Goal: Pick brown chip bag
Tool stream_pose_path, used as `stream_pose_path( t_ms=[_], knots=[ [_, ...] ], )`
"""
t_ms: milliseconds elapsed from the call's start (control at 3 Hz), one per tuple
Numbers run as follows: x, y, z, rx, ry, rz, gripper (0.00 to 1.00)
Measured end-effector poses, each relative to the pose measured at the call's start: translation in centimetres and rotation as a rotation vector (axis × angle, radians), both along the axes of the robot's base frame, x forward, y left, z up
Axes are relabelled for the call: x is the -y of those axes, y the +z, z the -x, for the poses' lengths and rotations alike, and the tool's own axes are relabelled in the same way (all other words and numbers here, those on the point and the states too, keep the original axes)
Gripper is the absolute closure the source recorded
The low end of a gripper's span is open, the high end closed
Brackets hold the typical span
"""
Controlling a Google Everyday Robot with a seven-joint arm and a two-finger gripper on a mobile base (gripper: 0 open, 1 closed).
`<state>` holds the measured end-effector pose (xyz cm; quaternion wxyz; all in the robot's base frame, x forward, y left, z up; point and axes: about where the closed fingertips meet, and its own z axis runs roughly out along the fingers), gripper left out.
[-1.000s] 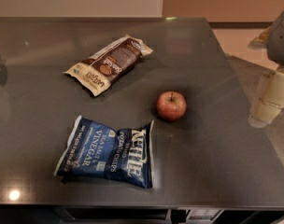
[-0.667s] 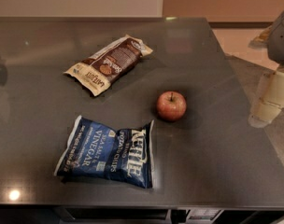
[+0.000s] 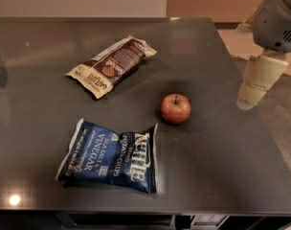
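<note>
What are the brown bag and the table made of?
The brown bag looks like thin plastic film: crinkly, slightly shiny. The table seems smooth dark stone or laminate; it mirrors lights. The gripper hangs above the table's right edge.

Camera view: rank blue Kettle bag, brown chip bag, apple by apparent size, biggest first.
1. blue Kettle bag, though it lies nearest the camera, which inflates it.
2. brown chip bag, farther back.
3. apple, clearly smallest.
The gripper hangs by the table's right edge, apart from all three.
</note>
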<state>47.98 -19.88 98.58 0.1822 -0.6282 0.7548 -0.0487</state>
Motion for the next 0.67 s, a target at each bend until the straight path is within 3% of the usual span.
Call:
stream_pose_path(
  t_ms=[667],
  knots=[
    [-3.8, -0.3, -7.4, 0.036, 0.108, -0.019, 0.00]
  ],
)
